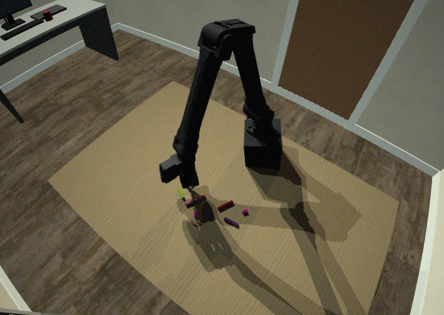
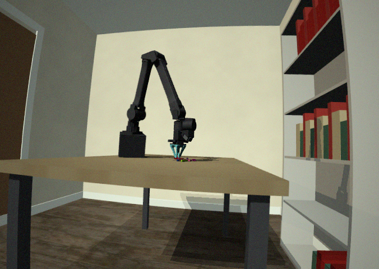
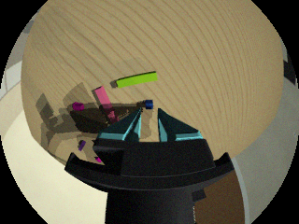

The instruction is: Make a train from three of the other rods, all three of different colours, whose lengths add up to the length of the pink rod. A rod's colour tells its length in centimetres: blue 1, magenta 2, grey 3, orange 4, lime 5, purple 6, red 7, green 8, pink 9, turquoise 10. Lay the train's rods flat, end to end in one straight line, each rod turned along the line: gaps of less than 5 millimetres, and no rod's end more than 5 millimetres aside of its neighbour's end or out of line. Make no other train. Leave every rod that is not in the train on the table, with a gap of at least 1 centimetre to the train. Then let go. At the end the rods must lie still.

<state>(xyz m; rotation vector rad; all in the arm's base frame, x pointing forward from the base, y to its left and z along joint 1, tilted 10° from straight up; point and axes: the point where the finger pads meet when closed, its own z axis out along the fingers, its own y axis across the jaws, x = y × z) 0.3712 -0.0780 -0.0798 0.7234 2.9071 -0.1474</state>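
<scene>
My gripper [image 1: 196, 194] [image 2: 177, 157] [image 3: 149, 112] is partly open and empty, low over the table. In the wrist view a short blue rod [image 3: 149, 104] lies just beyond the gap between the fingertips. A lime rod [image 1: 180, 193] [image 3: 136, 79] lies farther out. A pink rod [image 1: 192, 201] [image 3: 103, 98] lies beside the fingers, partly in shadow. One magenta rod [image 1: 195, 214] [image 3: 78, 106] lies near the pink rod. A red rod [image 1: 225, 205], another magenta rod [image 1: 245, 211] [image 3: 98, 160] and a purple rod [image 1: 231, 222] [image 3: 82, 145] lie apart from it. The red rod is hidden in the wrist view.
The rods lie on the wooden table [image 1: 118, 178] [image 2: 101, 172]. The arm's base [image 1: 262, 152] [image 2: 132, 144] stands on the table behind the rods. The arm's shadows fall across the pink rod and the table around it. A shelf [image 2: 317, 158] stands beside the table.
</scene>
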